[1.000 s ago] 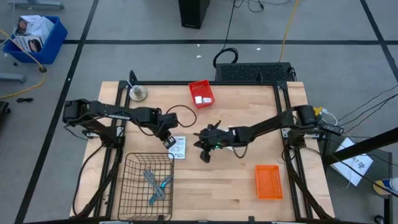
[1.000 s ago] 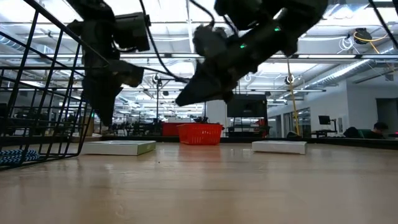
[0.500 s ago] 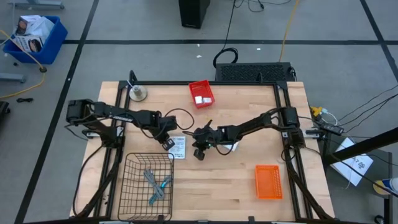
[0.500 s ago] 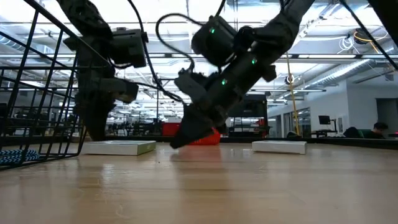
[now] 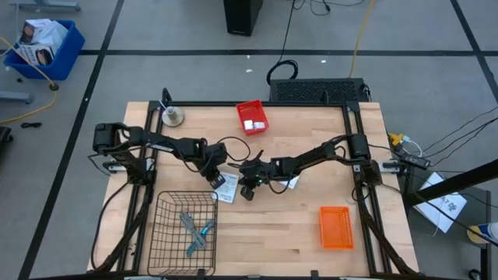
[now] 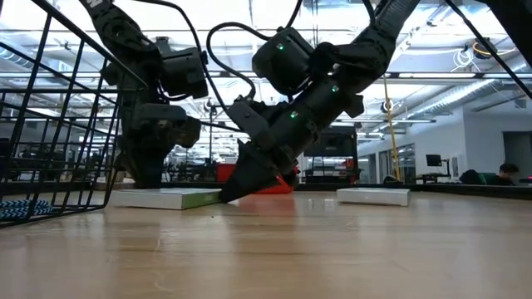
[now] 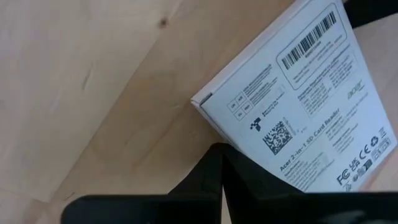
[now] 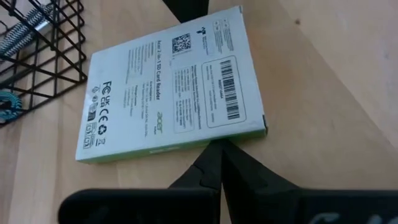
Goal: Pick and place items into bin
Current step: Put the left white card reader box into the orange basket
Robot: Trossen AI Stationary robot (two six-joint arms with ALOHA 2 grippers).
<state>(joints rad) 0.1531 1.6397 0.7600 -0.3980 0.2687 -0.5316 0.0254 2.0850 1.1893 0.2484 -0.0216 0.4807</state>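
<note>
A flat white printed packet (image 5: 226, 187) lies flat on the table between my two grippers, just beyond the wire basket (image 5: 185, 233). My left gripper (image 5: 215, 178) is shut at the packet's far-left side. My right gripper (image 5: 246, 190) is shut at its right side, with its tips down at the table in the low view (image 6: 226, 196). The basket holds a teal braided cord and a grey cord. A second packet (image 6: 372, 196) lies flat to the right, partly under my right arm. Tiny white blocks (image 5: 251, 124) sit in the red bin (image 5: 251, 116). My left gripper has its shut fingertips (image 7: 219, 155) against one edge of the packet (image 7: 214, 127), near a corner, slanting down from the far-left side. The packet stays flat on the table. My right gripper sets its shut fingertips (image 8: 216, 155) against the packet's long side edge (image 8: 205, 142), slanting down from the right. The tips reach the table beside the packet (image 6: 166, 198).
A round silver disc-like object (image 5: 172, 117) stands near the far-left corner. An orange bin (image 5: 335, 227) sits near the right front. The basket's wire wall (image 8: 37, 56) stands close to the packet's near side. Bare wood lies between basket and orange bin.
My right gripper has come down and moved toward the table's left, until its tips reached the table at the packet's right edge. My left gripper has shifted a little toward the right and near edges, and down onto the packet's other side.
</note>
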